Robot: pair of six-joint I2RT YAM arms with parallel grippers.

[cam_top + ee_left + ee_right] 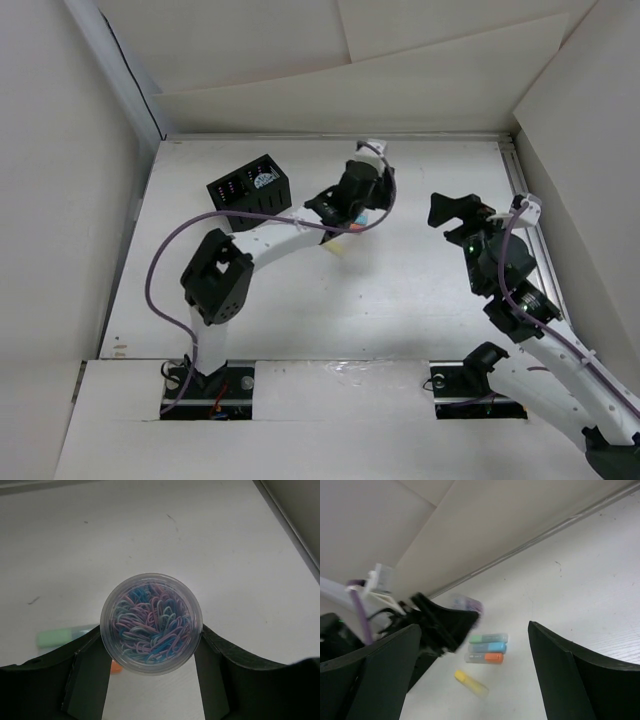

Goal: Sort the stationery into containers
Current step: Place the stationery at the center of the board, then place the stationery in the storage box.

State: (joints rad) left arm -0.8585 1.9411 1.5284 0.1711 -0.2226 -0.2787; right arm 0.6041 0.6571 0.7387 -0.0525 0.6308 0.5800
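Since the left fingers (pixel 85 675) press on both sides of the clip tub (pixel 151 624), we read the step as: tub grasped, carry to the black organiser box (pixel 247 185) not yet done. The tub is a clear round pot full of pink/blue/purple clips; lid or no lid, can't tell. It's sharp in the L wrist view while the desk (pixel 225 540) under it is soft, so we judge it's lifted, not 100% sure. The right fingers (pixel 375 670) are spread wide w/ nothing between them, at approx 3 o'clock of the L arm in the top view.

Next move, our call: swing the L arm toward approx 10 o'clock in the top view, where the box sits well apart from the tub. Line up over a compartment wide enough for a round pot, then release. Compartment layout isn't readable here, so we'd want a closer look before the drop. The smooth wall could slip, so grip must be firm.

View diffs:
- Top: the only one w/ the box + both arms; the tub is hidden under the L wrist.
- L wrist: the only one w/ tub contents; otherwise just a blurred green bar (pixel 60 636) at 9 o'clock of the tub + a bit of orange bar (pixel 116 667) at 7.
- R wrist: the only one w/ the full unsorted set on the desk: green, blue bar (pixel 489 647) and orange packed side by side, yellow bar (pixel 470 682) apart at approx 7 o'clock of them.
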